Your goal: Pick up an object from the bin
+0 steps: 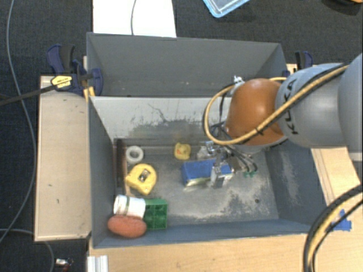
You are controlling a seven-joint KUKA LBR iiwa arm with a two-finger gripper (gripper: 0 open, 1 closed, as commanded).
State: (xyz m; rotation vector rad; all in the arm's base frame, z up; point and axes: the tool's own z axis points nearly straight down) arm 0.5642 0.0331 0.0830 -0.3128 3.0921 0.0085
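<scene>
Claw (pixel 219 173) hanging low at the right end of a blue block (pixel 197 172) near the middle of the bin (pixel 181 67).

The arm (pixel 323 115) is reaching in from the right, and whether the claw is released or clenched cannot be told. The blue block is lying flat on the bin floor, its right end just under the claw; whether they are touching is unclear. A yellow piece (pixel 182 151) is sitting just behind the block, toward the back wall. A tape measure (pixel 140 178) and a white ring (pixel 134 153) are lying by the left wall. A white cylinder (pixel 129 205), green brick (pixel 156 213) and brown lump (pixel 126 226) are huddling in the front left corner.
</scene>
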